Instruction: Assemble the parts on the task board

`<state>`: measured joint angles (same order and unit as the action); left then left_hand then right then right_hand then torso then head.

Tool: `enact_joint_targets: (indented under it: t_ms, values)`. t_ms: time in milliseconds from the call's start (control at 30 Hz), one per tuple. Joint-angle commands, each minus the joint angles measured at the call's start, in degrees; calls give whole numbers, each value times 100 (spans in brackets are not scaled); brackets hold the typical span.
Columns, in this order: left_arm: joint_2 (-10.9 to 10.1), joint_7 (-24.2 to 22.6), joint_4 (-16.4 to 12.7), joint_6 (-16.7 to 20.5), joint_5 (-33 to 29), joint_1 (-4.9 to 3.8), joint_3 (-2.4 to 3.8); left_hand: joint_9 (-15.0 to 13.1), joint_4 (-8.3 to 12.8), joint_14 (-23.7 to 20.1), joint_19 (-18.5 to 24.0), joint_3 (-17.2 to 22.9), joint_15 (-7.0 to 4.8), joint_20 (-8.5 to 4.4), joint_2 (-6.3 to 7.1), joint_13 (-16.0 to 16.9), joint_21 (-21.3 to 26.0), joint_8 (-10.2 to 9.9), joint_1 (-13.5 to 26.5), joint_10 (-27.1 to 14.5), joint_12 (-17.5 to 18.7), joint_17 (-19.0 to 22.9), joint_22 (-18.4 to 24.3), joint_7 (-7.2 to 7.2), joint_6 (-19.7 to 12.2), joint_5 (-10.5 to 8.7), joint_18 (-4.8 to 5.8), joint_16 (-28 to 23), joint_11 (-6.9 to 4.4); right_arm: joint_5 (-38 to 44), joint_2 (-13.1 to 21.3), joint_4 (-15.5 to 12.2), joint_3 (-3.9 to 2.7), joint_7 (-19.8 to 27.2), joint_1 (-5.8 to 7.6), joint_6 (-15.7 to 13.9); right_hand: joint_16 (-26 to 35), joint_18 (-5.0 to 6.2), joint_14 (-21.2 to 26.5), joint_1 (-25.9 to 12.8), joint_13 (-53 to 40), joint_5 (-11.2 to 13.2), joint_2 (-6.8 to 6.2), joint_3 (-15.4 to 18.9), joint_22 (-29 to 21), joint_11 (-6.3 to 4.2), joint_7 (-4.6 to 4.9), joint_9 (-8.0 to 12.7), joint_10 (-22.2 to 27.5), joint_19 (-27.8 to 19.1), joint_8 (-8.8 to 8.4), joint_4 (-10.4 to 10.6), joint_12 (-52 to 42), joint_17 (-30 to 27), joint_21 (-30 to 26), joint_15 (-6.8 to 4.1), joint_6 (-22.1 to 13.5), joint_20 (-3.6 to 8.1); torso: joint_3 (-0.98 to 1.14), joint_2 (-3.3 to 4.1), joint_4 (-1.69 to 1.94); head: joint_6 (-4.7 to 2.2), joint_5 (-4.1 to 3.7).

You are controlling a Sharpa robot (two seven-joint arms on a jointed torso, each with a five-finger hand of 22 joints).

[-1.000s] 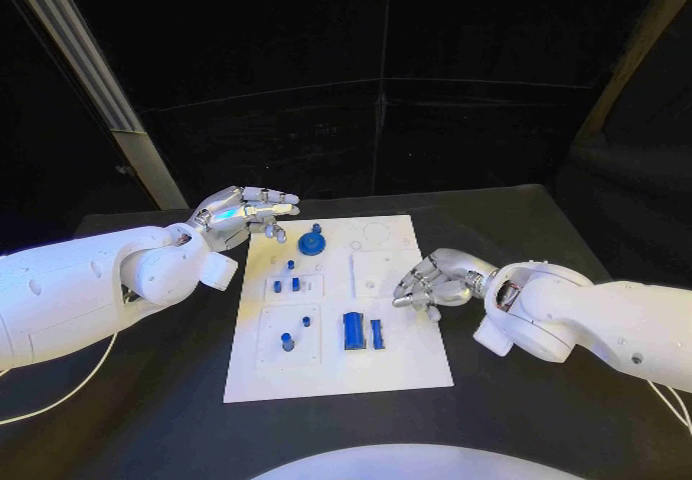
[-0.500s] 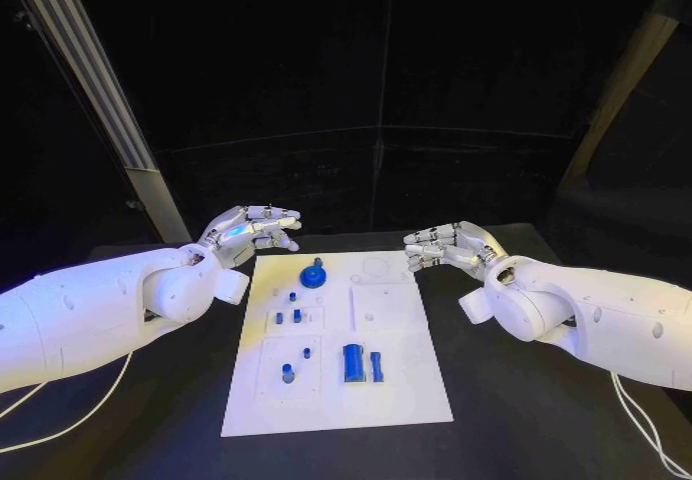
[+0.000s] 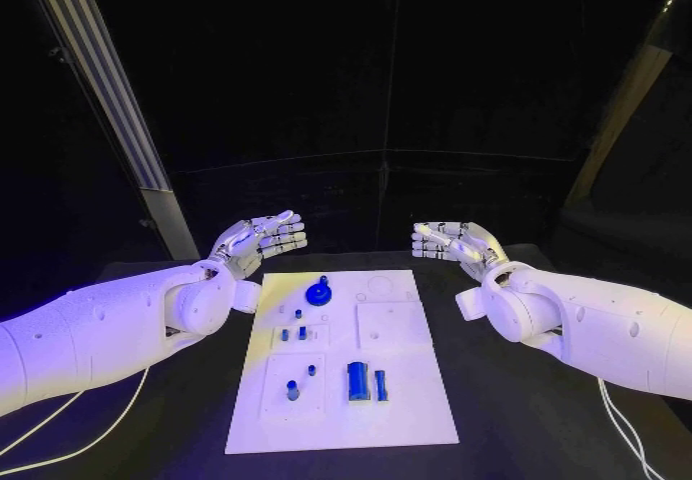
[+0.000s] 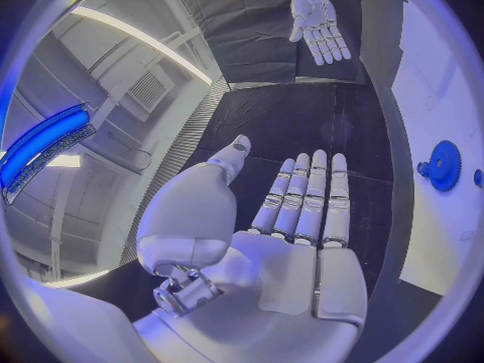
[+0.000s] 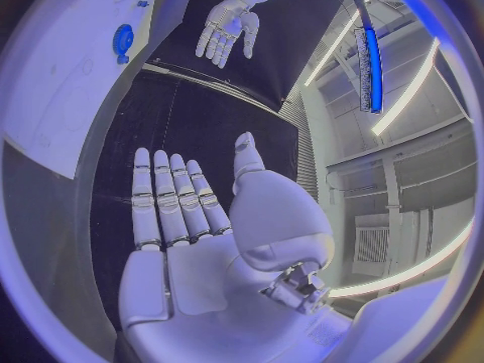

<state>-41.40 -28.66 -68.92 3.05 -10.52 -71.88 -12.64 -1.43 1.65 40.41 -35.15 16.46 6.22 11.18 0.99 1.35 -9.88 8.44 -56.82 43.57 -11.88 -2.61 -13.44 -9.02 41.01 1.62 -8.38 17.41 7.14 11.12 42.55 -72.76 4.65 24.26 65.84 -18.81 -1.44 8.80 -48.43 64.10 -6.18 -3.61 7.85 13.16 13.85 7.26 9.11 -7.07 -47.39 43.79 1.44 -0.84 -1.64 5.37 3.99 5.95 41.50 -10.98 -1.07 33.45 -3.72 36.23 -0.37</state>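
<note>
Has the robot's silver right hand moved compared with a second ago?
Yes. The silver right hand was over the white task board's right edge; now it is off the board, beyond its far right corner, fingers extended, holding nothing.

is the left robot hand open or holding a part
Open: the left robot hand has straight, spread fingers and a bare palm, raised beyond the task board.

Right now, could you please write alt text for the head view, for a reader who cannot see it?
Two white robot arms hold the left hand and right hand open and empty above the far end of a white task board on a black table. Small blue parts, including a gear, sit on the board.
</note>
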Motion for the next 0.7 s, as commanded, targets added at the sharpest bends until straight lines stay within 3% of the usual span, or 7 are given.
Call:
enact_joint_targets:
  t_ms: [33,67,233,367,400,467,700]
  values:
    - [-21,-11,-134,326,108,51,67,143,-165,-1288,1121,-526,-198,-357,-99,-135,314,-270,1812,-1390,377,261,429,288,-1308,-162,251,-556,-227,-145,7,-189,-49,78,-35,-353,144,-292,1560,-2063,200,361,-252,-425,-446,-234,-293,228,1526,-1410,-144,84,164,-537,-399,-191,-1336,354,48,-100,165,-75,15]
    - [-29,-14,-186,426,133,81,99,143,-165,-1396,1216,-568,-215,-387,-99,-135,341,-292,1962,-1505,410,261,464,313,-1417,-162,251,-601,-246,-190,16,-259,-68,99,-60,-453,144,-291,1687,-2231,216,361,-272,-458,-482,-253,-318,246,1650,-1525,-144,84,164,-537,-399,-595,-1445,382,61,-128,210,-99,20]
    - [-91,-34,-580,1184,322,305,339,143,-165,-1905,1660,-779,-622,-529,-99,-135,466,-397,2680,-2056,559,261,634,428,-1936,-162,323,-820,-714,-526,89,-792,-213,265,-245,-1212,144,-353,2278,-3014,618,361,-369,-619,-652,-726,-430,707,2230,-2060,-144,84,164,-537,-399,-595,-1952,517,104,-219,360,-179,36]
    - [-157,-56,-1002,1993,524,545,595,143,-165,-2248,1958,-914,-622,-624,-99,-135,549,-844,3161,-2425,661,261,748,902,-2283,-162,374,-968,-714,-822,152,-1260,-340,411,-408,-1877,144,-416,2693,-3562,618,361,-785,-732,-770,-726,-507,707,2637,-2436,-144,84,164,-537,-399,-595,-2309,610,107,-227,372,-185,37]
    - [-172,-61,-1100,2181,571,601,654,143,-165,-2340,2037,-955,-622,-649,-99,-135,570,-844,3290,-2522,686,261,779,902,-2375,-162,411,-1006,-714,-876,164,-1345,-363,437,-437,-1998,144,-416,2776,-3671,618,361,-785,-753,-794,-726,-911,707,2713,-2509,-144,84,164,-537,-399,-595,-2380,631,107,-227,372,-185,37]
    - [-202,-71,-1289,2544,662,709,769,143,-165,-2455,2137,-999,-622,-679,-99,-135,988,-844,3451,-2648,723,261,816,902,-2491,-162,838,-1056,-714,-964,183,-1485,-401,480,-486,-2196,144,-479,2930,-3876,618,361,-785,-797,-838,-726,-911,707,2868,-2650,-144,84,164,-537,-399,-595,-2509,663,107,-227,372,-185,37]
    - [-291,-101,-1861,3642,936,1034,1116,143,-165,-2860,2478,-1167,-622,-1118,-99,-135,988,-844,4018,-3084,1188,261,1344,902,-2900,-162,838,-1232,-714,-1112,215,-1720,-465,554,-568,-2530,144,-880,3414,-4515,618,361,-785,-913,-977,-726,-911,707,3337,-3079,-144,84,164,-537,-399,-595,-2925,1098,107,-227,372,-185,37]
